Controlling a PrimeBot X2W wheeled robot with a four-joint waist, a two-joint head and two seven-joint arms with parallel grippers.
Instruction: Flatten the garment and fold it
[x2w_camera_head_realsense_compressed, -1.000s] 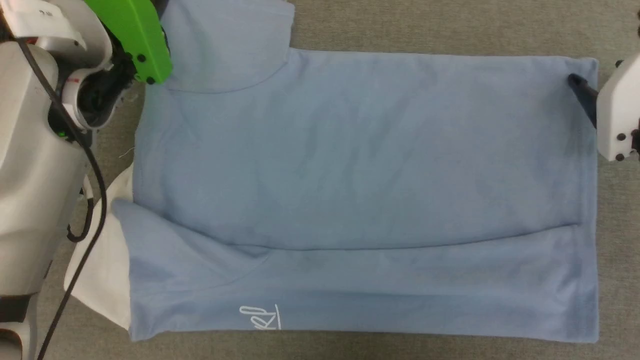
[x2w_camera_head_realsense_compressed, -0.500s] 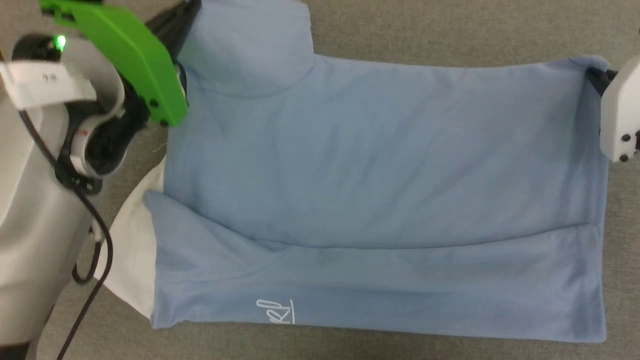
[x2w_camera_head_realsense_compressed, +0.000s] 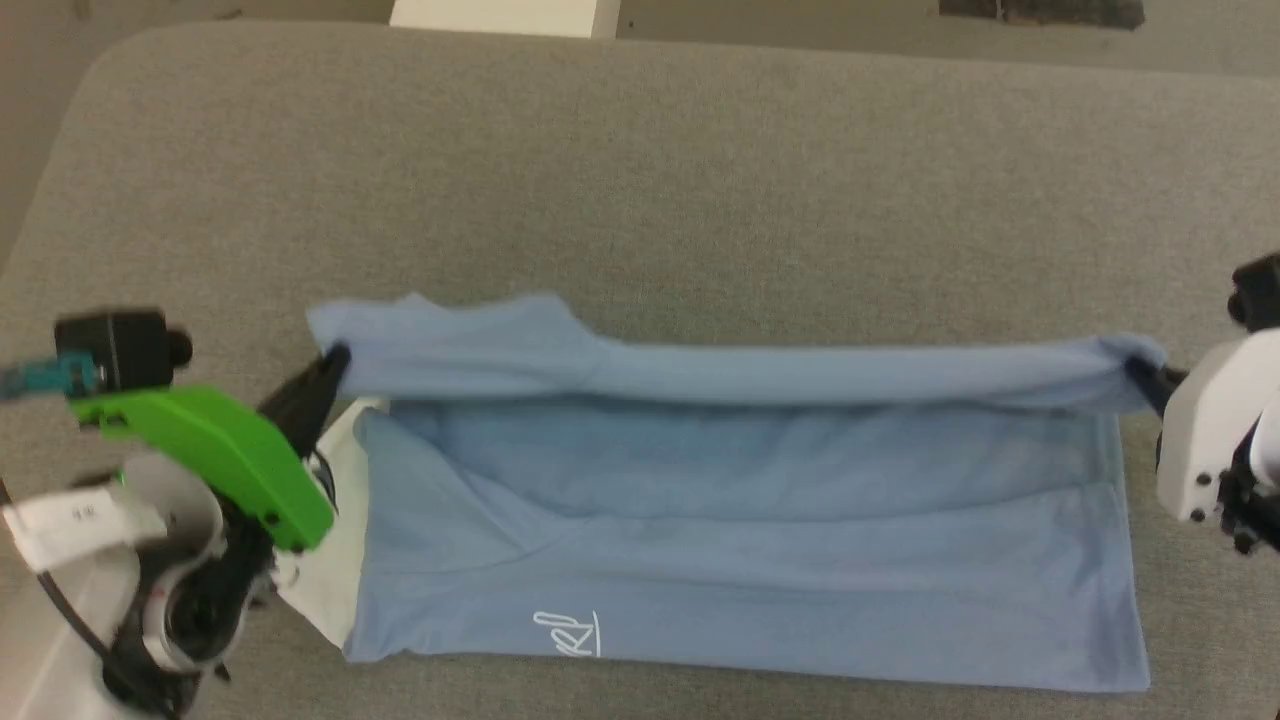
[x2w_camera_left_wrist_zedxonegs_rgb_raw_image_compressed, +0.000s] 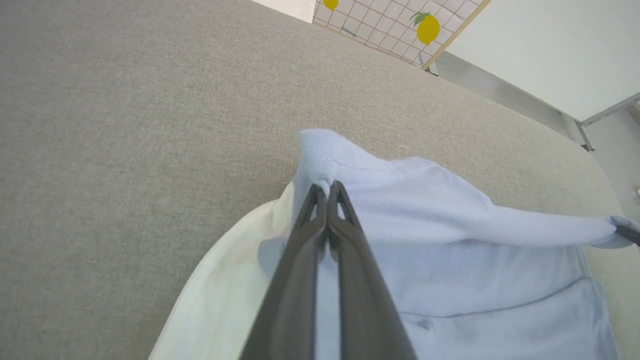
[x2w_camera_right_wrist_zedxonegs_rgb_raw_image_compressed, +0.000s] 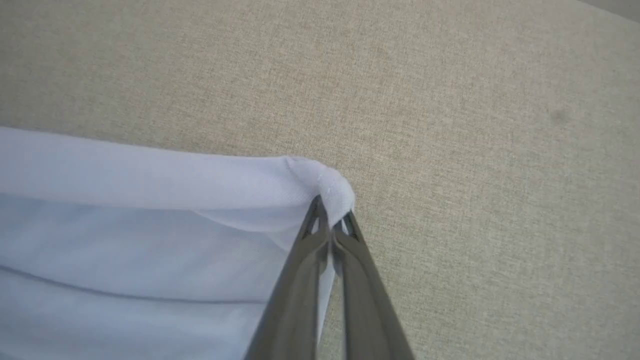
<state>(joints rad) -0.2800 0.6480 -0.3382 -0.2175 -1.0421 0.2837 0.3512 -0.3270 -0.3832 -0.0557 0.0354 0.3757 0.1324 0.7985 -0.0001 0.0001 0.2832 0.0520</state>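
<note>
Lettering (x2w_camera_head_realsense_compressed: 568, 634) in white sat at the near edge of the garment (x2w_camera_head_realsense_compressed: 740, 540), one blue shirt that lay on the grey padded surface (x2w_camera_head_realsense_compressed: 640, 200) before you. Its long axis ran left to right, with the sleeve end and one white fabric patch (x2w_camera_head_realsense_compressed: 335, 560) toward your left and the straight hem toward your right. Its far edge was raised as a taut ridge between your two grippers. Your left gripper (x2w_camera_head_realsense_compressed: 335, 360) was pinched tight on the left corner, your right gripper (x2w_camera_head_realsense_compressed: 1140, 372) likewise on the right corner. Beyond the surface's far rim stood one pale block (x2w_camera_head_realsense_compressed: 500, 15).
</note>
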